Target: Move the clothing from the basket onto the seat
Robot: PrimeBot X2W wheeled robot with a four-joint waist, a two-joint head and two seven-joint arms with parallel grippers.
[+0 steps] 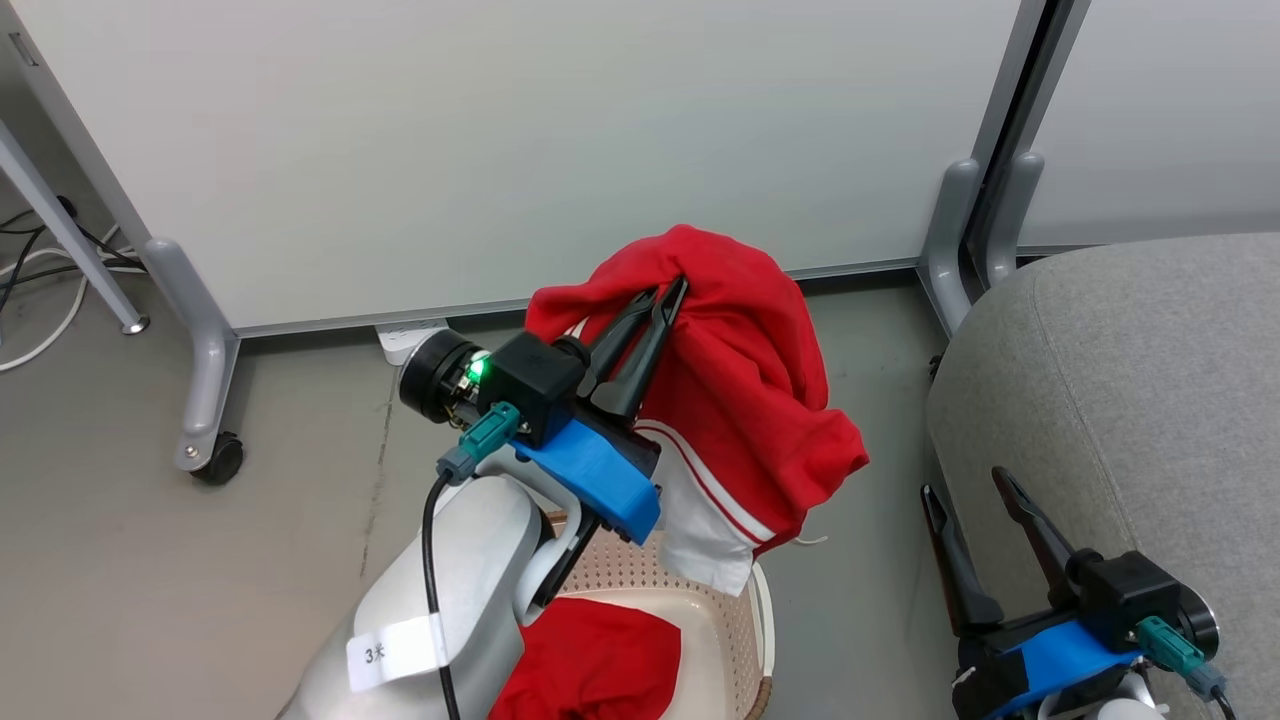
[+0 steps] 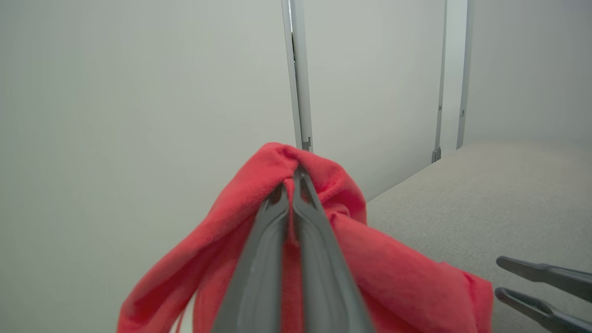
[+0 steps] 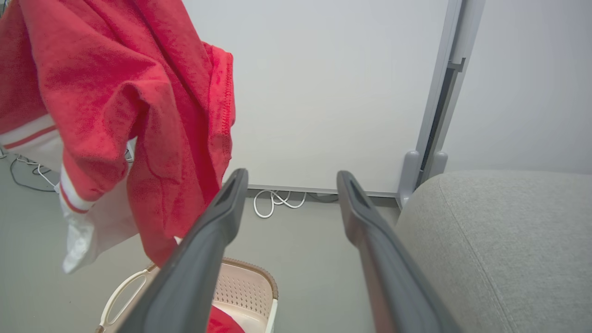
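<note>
Red cloth hangs from the left gripper point(image 1: 668, 290), whose fingers are pressed together on a fold of the lifted garment point(image 1: 740, 390). This red top with white stripes and trim is held in the air above the basket point(image 1: 730, 640), short of the seat point(image 1: 1130, 380). The right gripper point(image 1: 965, 485) hovers just beside the seat's edge, fingers spread with nothing between them. I judge the task less than half done: no garment lies on the visible part of the seat, and a second garment point(image 1: 590, 660) lies in the basket. A white tag point(image 1: 395, 650) on the left forearm point(image 1: 450, 560) reads "3", then a character too small to tell.
</note>
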